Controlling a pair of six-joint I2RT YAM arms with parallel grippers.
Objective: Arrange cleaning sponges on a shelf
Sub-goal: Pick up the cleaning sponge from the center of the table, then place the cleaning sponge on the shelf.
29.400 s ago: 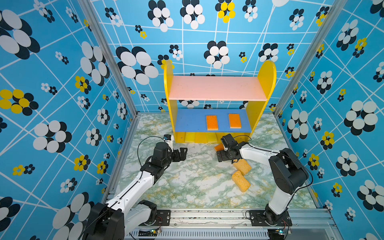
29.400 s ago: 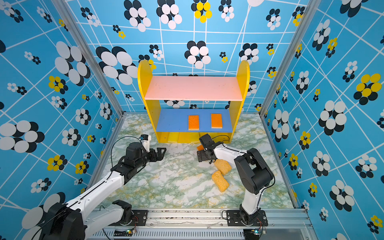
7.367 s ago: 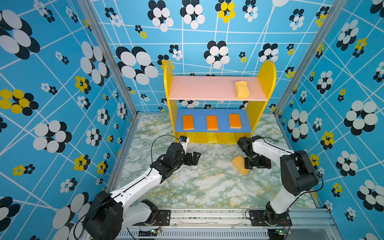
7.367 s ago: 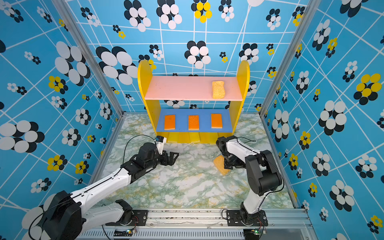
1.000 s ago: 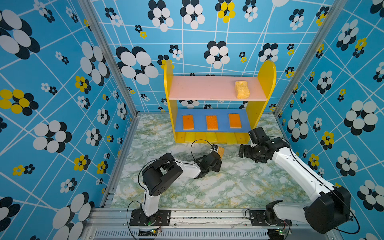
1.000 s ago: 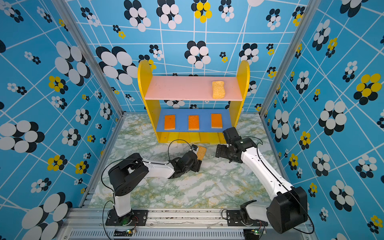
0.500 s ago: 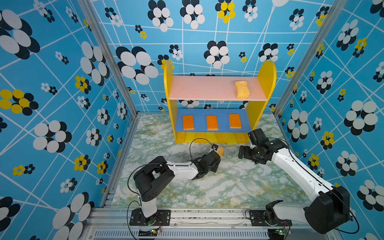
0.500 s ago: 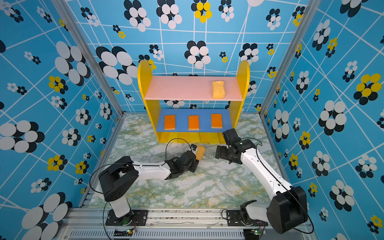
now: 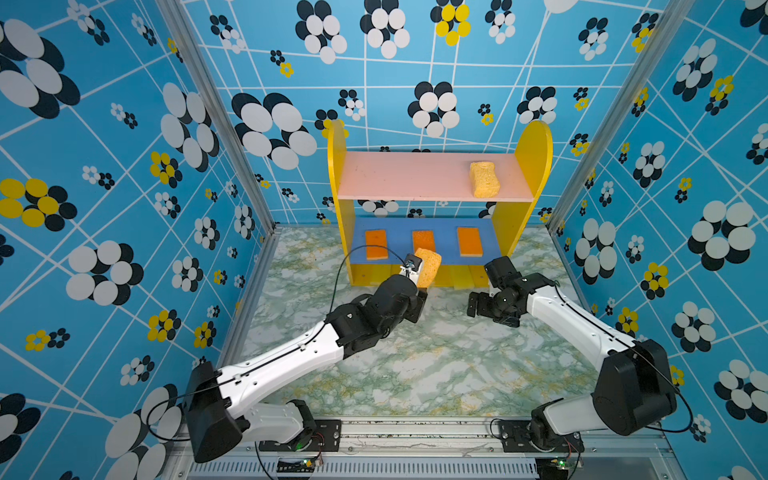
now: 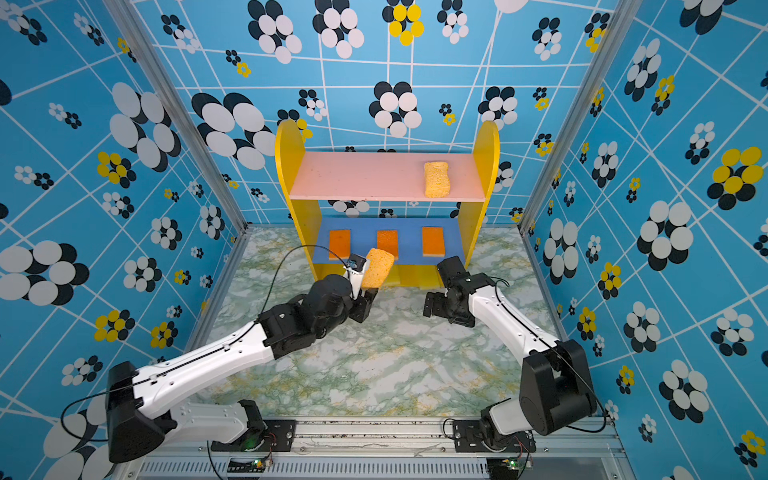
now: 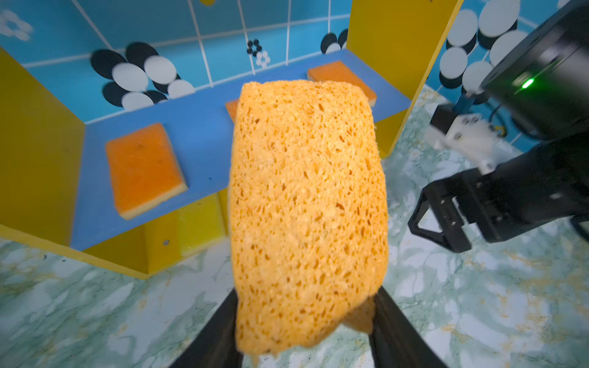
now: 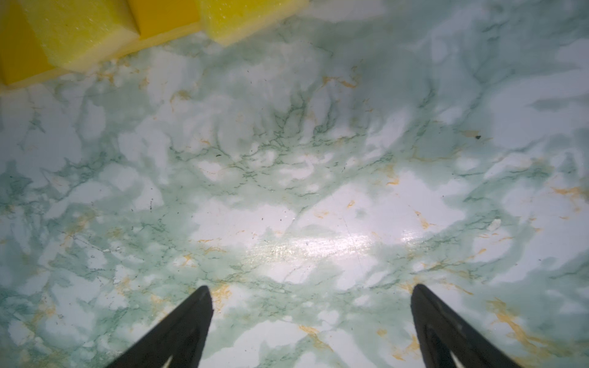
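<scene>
left claw [image 9: 420, 283] clamped on lower end of tan porous sponge [image 9: 429, 265], held above counter [image 9: 415, 374] near far edge, in front of shelf [image 9: 536, 166]. right claw [image 9: 478, 305] wide, empty. risk: end-only pinch, soft sponge flops, snags blue board [image 9: 445, 246] edge.

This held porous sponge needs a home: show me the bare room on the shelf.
Widest bare patch: the pink top board, from the left yellow side panel to the tan porous sponge near its right end. The blue middle board is crowded: three flat orange sponges, narrow strips between. Flat yellow sponges line the yellow base.
</scene>
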